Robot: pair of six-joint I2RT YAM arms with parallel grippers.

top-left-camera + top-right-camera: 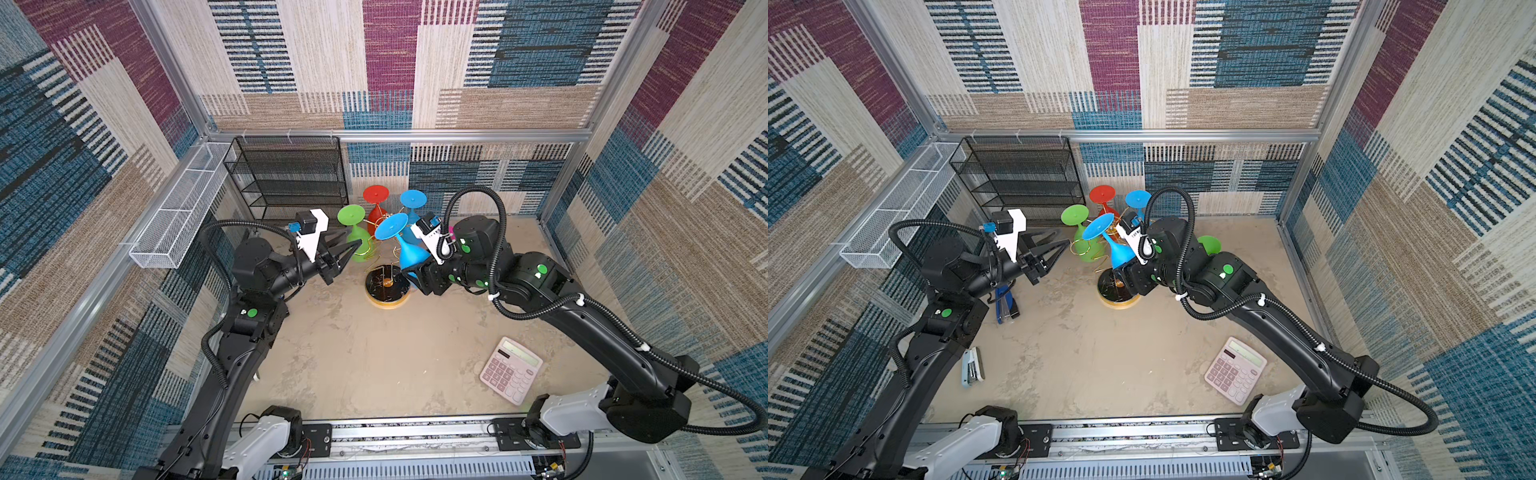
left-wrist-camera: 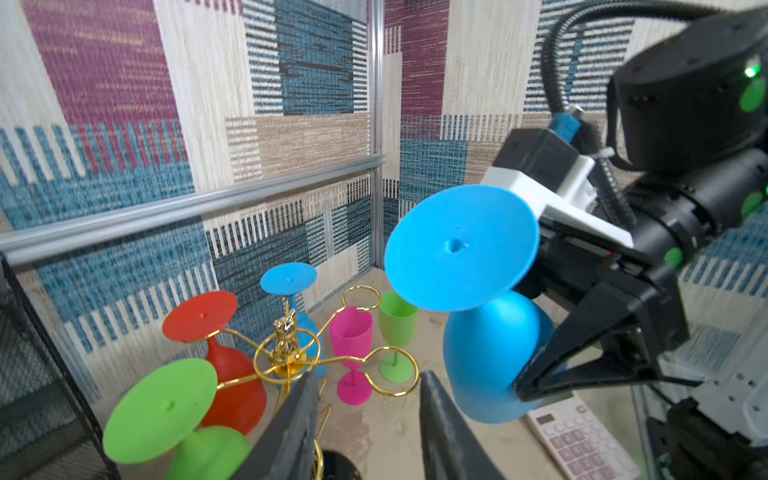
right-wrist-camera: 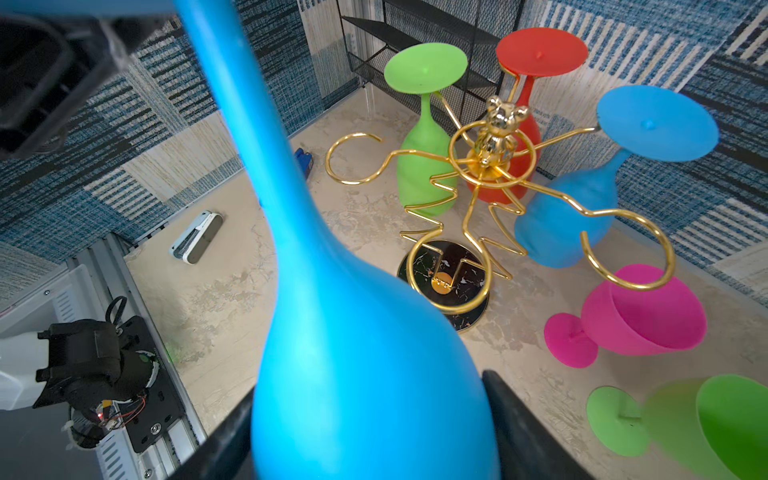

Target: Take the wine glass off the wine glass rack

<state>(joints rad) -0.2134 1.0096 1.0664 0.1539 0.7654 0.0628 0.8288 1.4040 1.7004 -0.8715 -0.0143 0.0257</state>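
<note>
**Blue plastic wine glass [image 1: 409, 254] held off the gold wire wine glass rack [image 1: 374, 287]**

In both top views the right jaws are clamped on the bowl of the blue plastic wine glass. It hangs upside down and tilted, round foot uppermost, above the mottled beige surface [image 1: 374, 365] and near the rack's round black gold-rimmed base. The left jaws stand apart and empty, pointing at a green plastic wine glass [image 1: 351, 216] that hangs on the rack. A red plastic wine glass [image 1: 376, 194] and a second blue wine glass [image 1: 412, 199] hang on the far side. A pink calculator [image 1: 511, 370] lies well apart, by the right arm.

In the left wrist view the left jaws gape with nothing between them. Beyond them the held glass [image 2: 486, 357] is apart from the rack's loops [image 2: 286, 357], with one right jaw pressed on its bowl. A pink plastic goblet [image 2: 351, 332] and a green plastic goblet [image 2: 398, 322] stand upright on the surface behind the rack.

In the right wrist view the blue bowl [image 3: 374, 374] fills the gap between both right jaws. The rack [image 3: 486, 166], topped by a small gold bear, carries the green, red and second blue glasses upside down by their feet
</note>
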